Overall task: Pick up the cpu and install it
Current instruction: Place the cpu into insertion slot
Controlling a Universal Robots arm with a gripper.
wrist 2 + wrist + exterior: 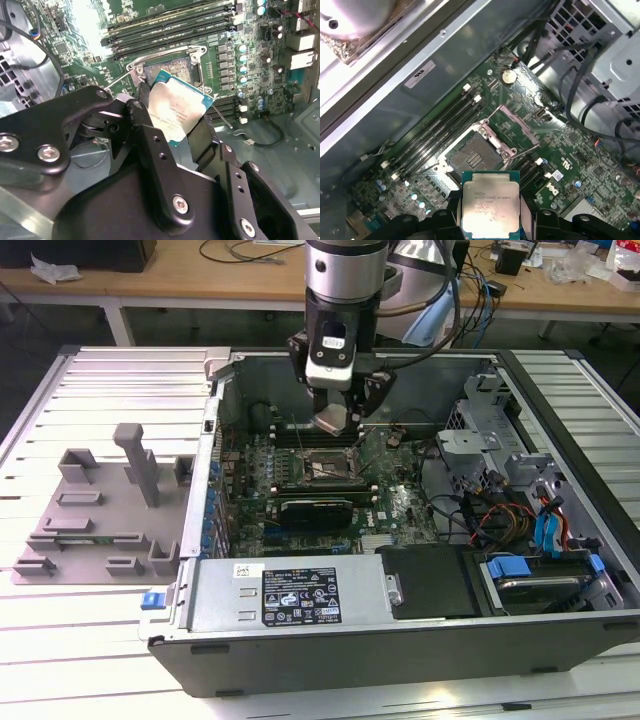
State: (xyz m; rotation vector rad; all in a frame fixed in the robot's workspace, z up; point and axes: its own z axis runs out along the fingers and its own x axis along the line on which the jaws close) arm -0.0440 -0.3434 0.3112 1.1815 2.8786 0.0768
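The cpu [491, 206], a small square chip with a silvery top and a blue-green edge, sits between my black fingers [150, 145] in both wrist views. My gripper [334, 422] is shut on the cpu [176, 111] and hangs inside the open computer case, a little above the motherboard. Below it lies the dark square socket [474, 156] with its metal frame swung open [519, 124]; in the exterior view the socket [322, 465] is just under the gripper. The cpu [331, 421] shows there as a pale tilted plate at the fingertips.
The open case [400, 615] holds memory slots [437, 132], a graphics card [315, 510], cables [490, 515] and drive cages [545, 575] on the exterior view's right. A gray tray [95, 510] with upright pegs lies on the slatted table at the left.
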